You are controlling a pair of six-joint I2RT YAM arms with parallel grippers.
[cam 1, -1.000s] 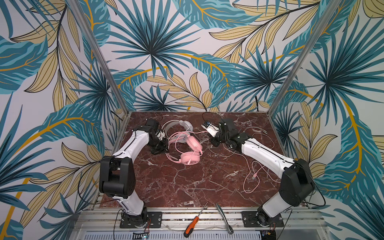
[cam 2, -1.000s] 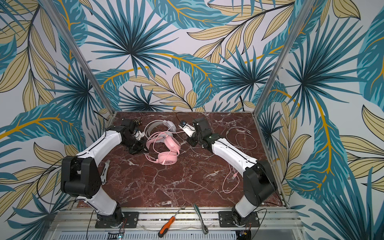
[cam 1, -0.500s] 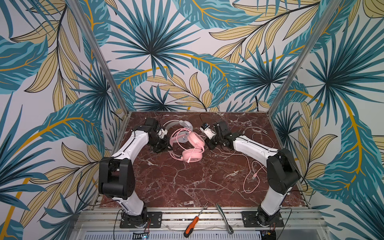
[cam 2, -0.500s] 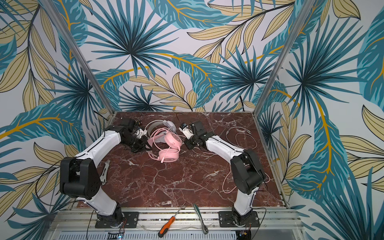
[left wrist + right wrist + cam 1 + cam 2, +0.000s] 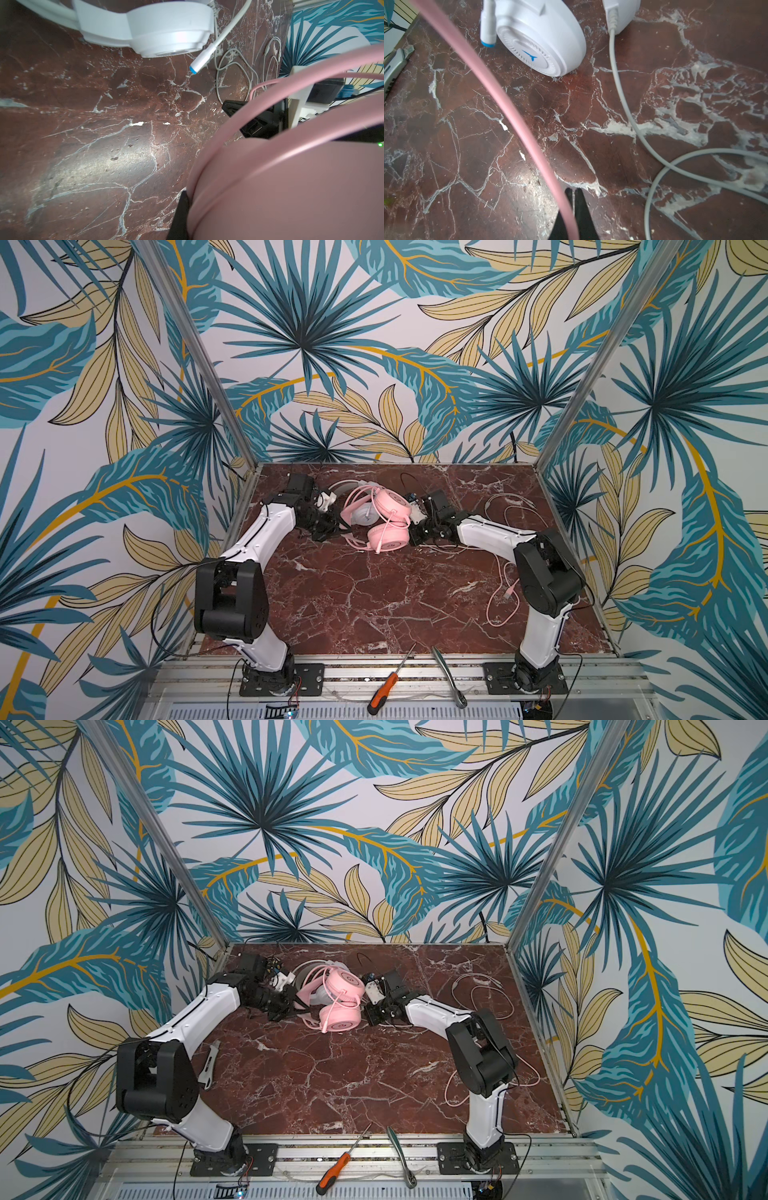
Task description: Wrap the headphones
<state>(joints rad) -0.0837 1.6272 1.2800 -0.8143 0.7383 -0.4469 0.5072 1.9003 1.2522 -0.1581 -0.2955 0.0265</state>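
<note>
Red-brown marble desk (image 5: 374,605) fills the lower half of both top views, boxed in by palm-leaf wallpaper (image 5: 311,344). The left arm (image 5: 266,531) and right arm (image 5: 490,533) rise from bases at the bottom edge and bend at black elbows out toward the frame's sides. Their white forearms stretch low and inward to meet at the upper centre.

Between them sit the pink headphones (image 5: 395,504). The two round cups are stacked one above the other in the frame, outer faces turned up to the camera, and the band (image 5: 352,498) arches away to the left. The left tool (image 5: 334,529) is closed on that band. In the left wrist view one black fingertip (image 5: 181,209) presses the pink padding, its partner hidden.

The white headphones (image 5: 363,516) lie just behind and partly under the pink pair, their band curving toward the desk's back edge. One white cup carries a small blue winged emblem (image 5: 529,55), beside a blue-tipped microphone stem (image 5: 488,27).

The right tool (image 5: 574,195), just beside the lower pink cup in both top views, is pinched narrow on the pink cable (image 5: 512,116). That cable runs taut to the upper left of the right wrist view. A grey cable (image 5: 623,104) loops loose across the desk at right. An orange-handled screwdriver (image 5: 384,686) and a ratchet wrench (image 5: 449,676) lie at the front rail (image 5: 415,668).
</note>
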